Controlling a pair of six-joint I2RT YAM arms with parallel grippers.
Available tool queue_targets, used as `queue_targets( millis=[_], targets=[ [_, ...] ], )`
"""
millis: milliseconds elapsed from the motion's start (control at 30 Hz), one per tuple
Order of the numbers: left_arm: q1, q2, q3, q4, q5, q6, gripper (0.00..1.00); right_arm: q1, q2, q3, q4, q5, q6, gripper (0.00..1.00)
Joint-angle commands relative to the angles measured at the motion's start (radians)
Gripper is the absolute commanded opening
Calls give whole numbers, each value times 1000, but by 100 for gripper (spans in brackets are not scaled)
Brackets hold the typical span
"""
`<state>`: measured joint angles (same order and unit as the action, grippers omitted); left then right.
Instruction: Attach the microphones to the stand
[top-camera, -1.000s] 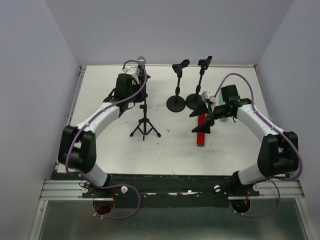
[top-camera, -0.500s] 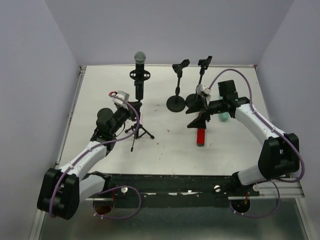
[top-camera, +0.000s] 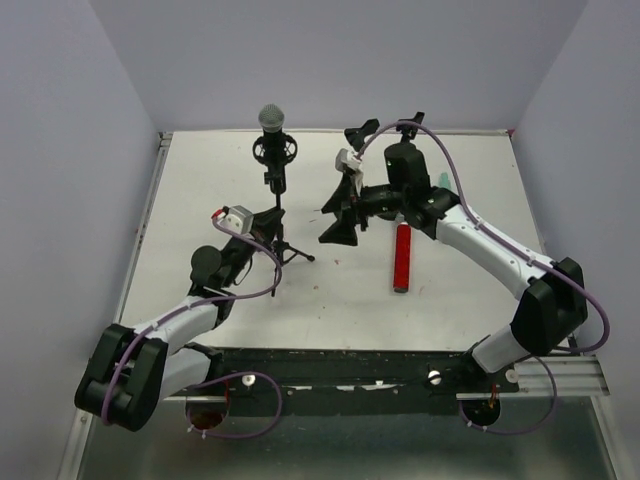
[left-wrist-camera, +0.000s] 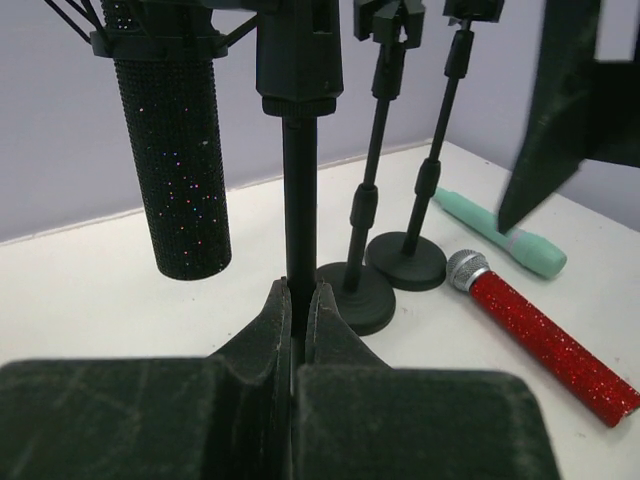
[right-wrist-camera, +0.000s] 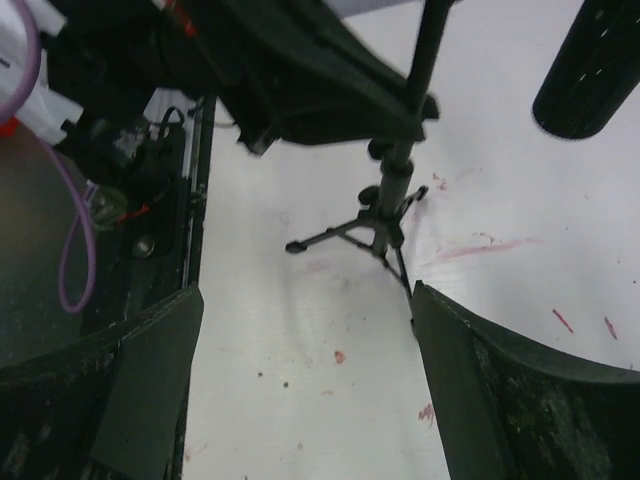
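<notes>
on the white table (top-camera: 200, 180), right of the middle, the red microphone (top-camera: 402, 258) lies flat, and the mint-green microphone (left-wrist-camera: 495, 232) lies near its head. both are apart from the two round-foot stands (left-wrist-camera: 364, 205). the black microphone (top-camera: 272, 150) sits already in the clip of the tripod stand (left-wrist-camera: 298, 200). i judge these microphones to be stiff and rather light, with round bodies that may roll. the mesh head could dent, so i would take hold across the middle of the body. my left gripper (left-wrist-camera: 298, 305) is closed narrow on the pole of the tripod stand, low under the clip. my right gripper (right-wrist-camera: 300, 380) is wide open and holds nothing, hovering over the table near the tripod stand.
</notes>
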<state>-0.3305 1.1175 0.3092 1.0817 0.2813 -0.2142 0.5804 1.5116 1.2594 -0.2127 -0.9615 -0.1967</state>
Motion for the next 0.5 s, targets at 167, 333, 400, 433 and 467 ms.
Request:
queue_targets(
  millis=[167,333,400,433,467],
  targets=[
    [-137,28,-104,337,-122,108,0,137,93,176,147,352,356,100],
    [-176,80,-157,420,-171,102,0,145,49,92,237,435,453,100],
    [-200,94,-170,432,-204,114,0,159,42,81,243,478,465,100],
    [-212,99,-173,432,-224,119,0,170,39,77,246,536,476,100],
    [-226,102,-174,428,-243,124,0,182,39,80,243,590,486,100]
  ],
)
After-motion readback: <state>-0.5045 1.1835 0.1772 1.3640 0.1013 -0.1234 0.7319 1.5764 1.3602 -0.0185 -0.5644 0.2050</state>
